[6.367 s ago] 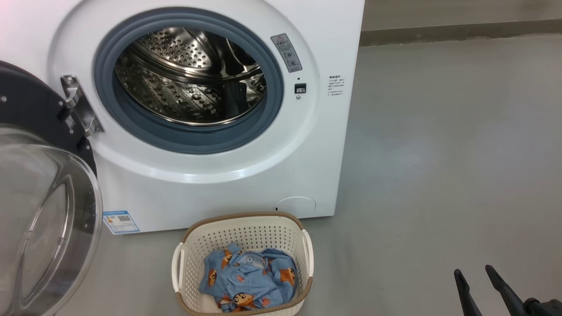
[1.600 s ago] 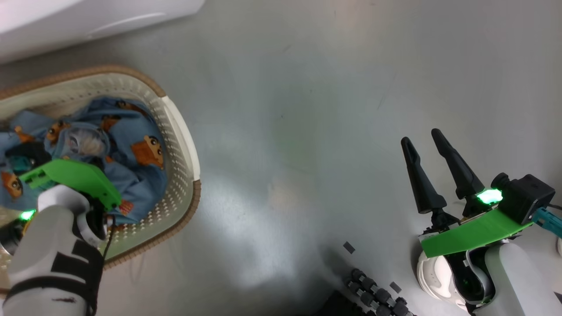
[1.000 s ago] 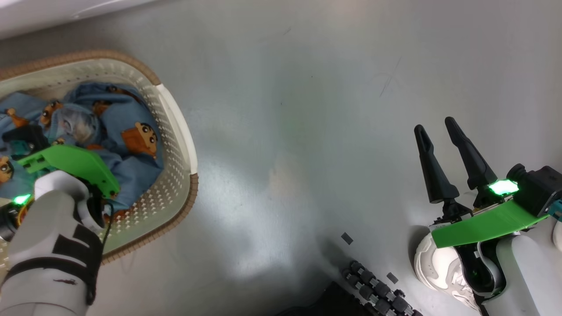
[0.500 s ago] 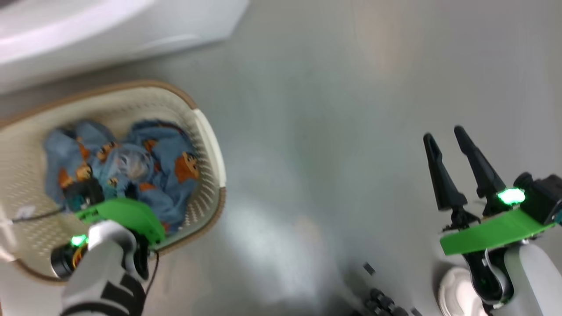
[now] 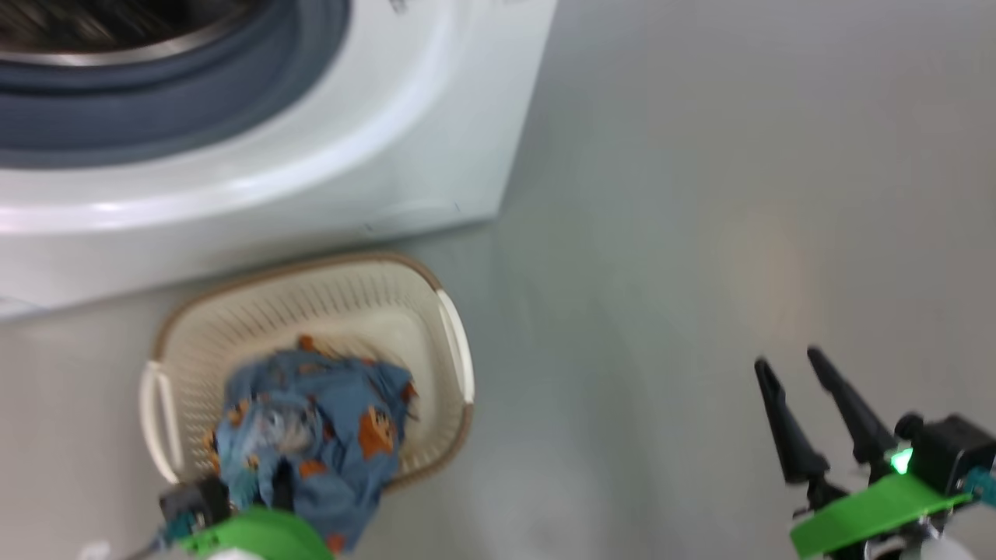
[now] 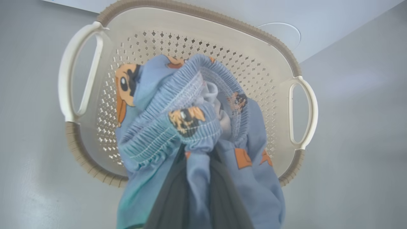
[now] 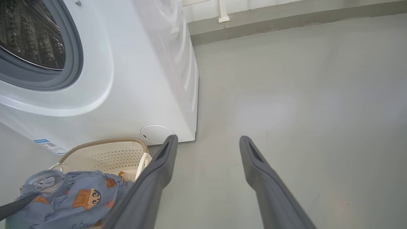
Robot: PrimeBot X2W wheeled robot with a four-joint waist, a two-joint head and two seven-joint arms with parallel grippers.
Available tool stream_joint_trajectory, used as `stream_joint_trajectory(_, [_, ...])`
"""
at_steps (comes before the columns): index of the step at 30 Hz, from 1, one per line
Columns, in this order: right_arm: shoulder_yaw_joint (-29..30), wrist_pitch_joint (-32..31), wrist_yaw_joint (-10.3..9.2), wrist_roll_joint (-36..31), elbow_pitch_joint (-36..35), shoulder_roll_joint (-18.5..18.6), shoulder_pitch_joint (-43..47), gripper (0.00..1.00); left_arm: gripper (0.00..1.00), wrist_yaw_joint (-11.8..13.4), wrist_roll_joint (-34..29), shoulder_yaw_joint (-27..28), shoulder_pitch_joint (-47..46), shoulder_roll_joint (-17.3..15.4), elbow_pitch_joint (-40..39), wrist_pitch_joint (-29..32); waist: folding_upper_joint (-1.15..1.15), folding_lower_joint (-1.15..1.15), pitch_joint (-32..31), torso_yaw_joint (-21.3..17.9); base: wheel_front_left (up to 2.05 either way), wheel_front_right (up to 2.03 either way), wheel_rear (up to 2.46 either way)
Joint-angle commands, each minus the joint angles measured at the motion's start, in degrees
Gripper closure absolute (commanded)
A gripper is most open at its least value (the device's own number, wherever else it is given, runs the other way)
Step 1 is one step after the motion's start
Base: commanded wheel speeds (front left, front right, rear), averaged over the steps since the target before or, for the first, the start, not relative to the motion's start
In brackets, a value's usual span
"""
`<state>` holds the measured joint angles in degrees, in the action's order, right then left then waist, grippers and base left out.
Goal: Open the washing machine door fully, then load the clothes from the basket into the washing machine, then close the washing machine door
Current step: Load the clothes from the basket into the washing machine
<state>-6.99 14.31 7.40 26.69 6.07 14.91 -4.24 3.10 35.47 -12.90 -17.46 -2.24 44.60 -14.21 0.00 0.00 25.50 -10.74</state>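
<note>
- Since the left gripper [image 6: 198,162] has its jaws pinched narrow on one bunch of the clothes [image 6: 190,127], held just over the basket [image 5: 350,303], loose folds could slip free.
- Well to the right, the right gripper [image 5: 787,362] hovers, jaws wide and empty.
- Farther off, hanging cloth may snag the washing machine [image 5: 327,171] gasket [image 5: 156,101].

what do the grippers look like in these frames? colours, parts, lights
Right gripper: two long, tapering black jaws, a flat green plate behind them, a glowing green light, a black box with a teal plug. Left gripper: dark grey jaws, a matching green plate, a black-and-teal block.
</note>
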Motion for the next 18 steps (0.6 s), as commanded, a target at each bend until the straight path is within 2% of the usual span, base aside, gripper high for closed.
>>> stream_joint_trajectory(1, [-0.8, 0.7, 0.09, -1.0, -0.7, 0.6, 2.7, 0.00, 1.00, 1.0, 0.2, 1.0, 4.1, -0.7, -4.0, -0.8, 0.00, 0.00, -12.2, 6.1, 0.00, 0.00, 0.00])
stream_joint_trajectory(4, [-0.9, 0.7, 0.09, -1.7, -0.3, -0.1, 4.8, 0.00, 1.00, 2.2, -0.9, 0.9, 9.6, -0.7, -9.9, -0.8, 0.00, 0.00, -15.6, 6.7, 0.00, 0.00, 0.00])
stream_joint_trajectory(9, [-0.9, 0.7, 0.09, -2.6, -0.1, -0.9, 7.0, 0.00, 1.00, 2.8, -3.6, 1.3, 16.0, -0.6, -17.3, -0.8, 0.00, 0.00, -19.1, 7.1, 0.00, 0.00, 0.00])
stream_joint_trajectory(18, [-0.3, 0.7, 0.09, -5.9, -0.6, -0.8, 10.7, 0.00, 1.00, 3.0, -8.3, 4.7, 27.9, -0.6, -32.7, -0.8, 0.00, 0.00, -25.1, 7.4, 0.00, 0.00, 0.00])
